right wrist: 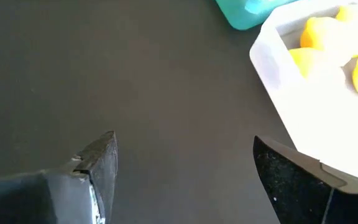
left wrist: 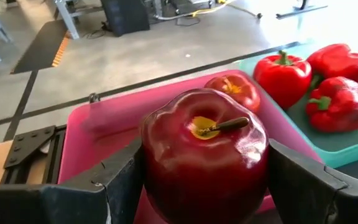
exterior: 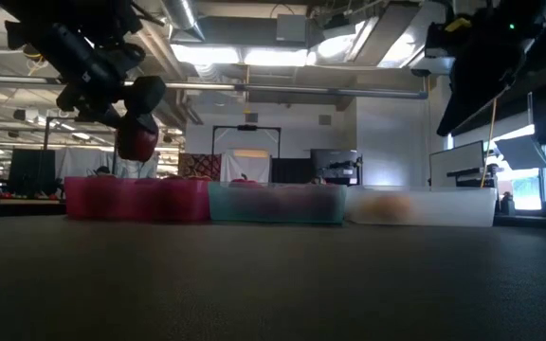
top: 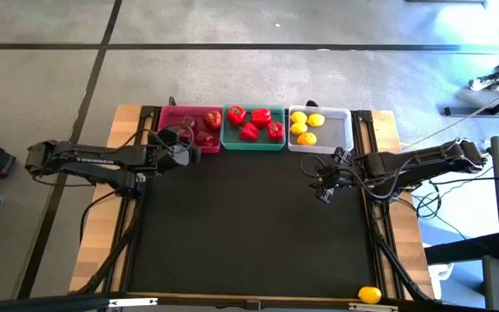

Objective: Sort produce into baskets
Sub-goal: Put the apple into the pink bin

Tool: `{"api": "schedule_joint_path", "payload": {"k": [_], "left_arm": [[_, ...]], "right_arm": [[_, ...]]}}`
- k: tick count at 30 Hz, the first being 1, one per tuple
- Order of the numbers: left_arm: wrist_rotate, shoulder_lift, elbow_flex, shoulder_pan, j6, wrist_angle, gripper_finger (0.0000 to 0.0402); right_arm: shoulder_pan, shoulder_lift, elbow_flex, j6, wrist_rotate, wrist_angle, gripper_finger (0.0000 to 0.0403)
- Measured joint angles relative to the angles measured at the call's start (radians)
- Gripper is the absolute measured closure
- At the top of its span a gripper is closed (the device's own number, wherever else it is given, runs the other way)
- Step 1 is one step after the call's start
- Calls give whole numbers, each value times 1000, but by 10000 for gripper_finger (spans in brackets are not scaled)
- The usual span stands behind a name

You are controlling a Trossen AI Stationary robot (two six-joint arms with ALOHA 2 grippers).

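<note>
The left tool (top: 183, 139) hung over the front edge of the pink basket (top: 168, 116), its fingers clamped on a dark red apple (left wrist: 205, 163). In the left wrist view the apple sat stem up between the two fingers, with the pink basket directly beneath it and another apple (left wrist: 233, 92) lying farther in. From table height the held apple (exterior: 138, 140) was raised clear above the basket (exterior: 136, 199).

Three baskets stood side by side along the far edge of the black worktop (top: 249, 234). The pink one held apples (top: 209, 121). The teal basket (top: 253, 145) in the middle held four red peppers (top: 262, 116). The white basket (top: 336, 130) on the right held four lemons (top: 306, 138).

The right tool (top: 323, 184) was over bare worktop just in front of the white basket, its fingers (right wrist: 98, 165) spread apart and holding nothing. The right wrist view showed a corner of the white basket (right wrist: 275, 81) and the lemons (right wrist: 319, 31) in it.

One more lemon (top: 369, 295) lay alone near the front right corner of the worktop, well apart from both tools.
</note>
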Motion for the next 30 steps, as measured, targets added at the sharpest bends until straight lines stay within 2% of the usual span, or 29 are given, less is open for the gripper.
{"api": "schedule_joint_path", "payload": {"k": [10, 18, 24, 30], "left_arm": [[51, 20, -12, 70, -24, -40, 123], [32, 21, -80, 73, -105, -13, 123], [2, 22, -92, 86, -56, 25, 123], [0, 29, -95, 125, 57, 183, 123]], "right_arm": [[0, 0, -80, -49, 18, 169, 104], [0, 0, -117, -50, 0, 242, 104], [0, 0, -145, -49, -9, 290, 104], [0, 0, -145, -49, -9, 295, 104]]}}
